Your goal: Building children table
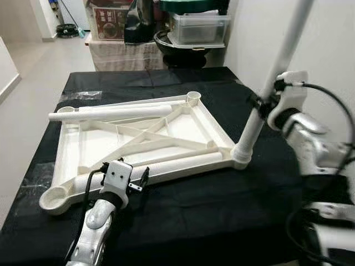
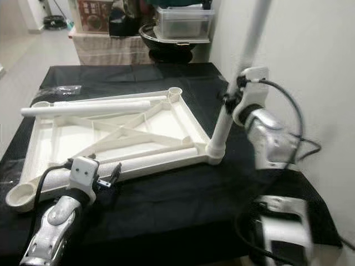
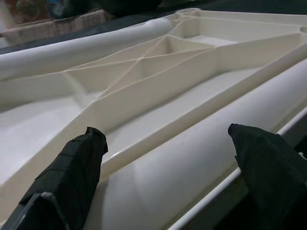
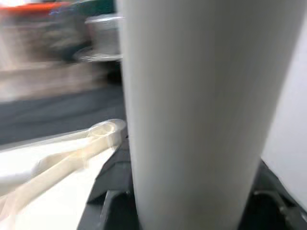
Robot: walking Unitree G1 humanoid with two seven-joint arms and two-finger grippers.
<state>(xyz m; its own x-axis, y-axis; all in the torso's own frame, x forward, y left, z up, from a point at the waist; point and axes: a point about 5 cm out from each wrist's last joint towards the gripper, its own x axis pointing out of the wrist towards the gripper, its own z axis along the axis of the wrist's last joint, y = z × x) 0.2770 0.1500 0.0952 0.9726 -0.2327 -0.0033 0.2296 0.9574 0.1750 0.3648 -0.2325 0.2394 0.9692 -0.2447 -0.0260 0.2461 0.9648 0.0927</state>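
Now right claw [image 1: 260, 101] clamped on upright leg [image 1: 274, 77]; left claw [image 3: 168, 158] apart over tabletop [image 1: 111, 138].

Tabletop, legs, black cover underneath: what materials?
Tabletop: looks like moulded plastic, cream, slight gloss; ribbed underside, round corner sockets.
Upright leg and loose legs: likely the same plastic, smooth tubes.
Black cover: probably cloth, matte, draped.

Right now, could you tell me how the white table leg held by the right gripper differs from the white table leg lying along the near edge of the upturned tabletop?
The held white plastic leg stands nearly upright, its foot in the corner socket of the upturned white tabletop; the near white plastic leg lies flat. The right gripper is shut on the held leg; the open left gripper only straddles the near leg. Both are plain white tubes.
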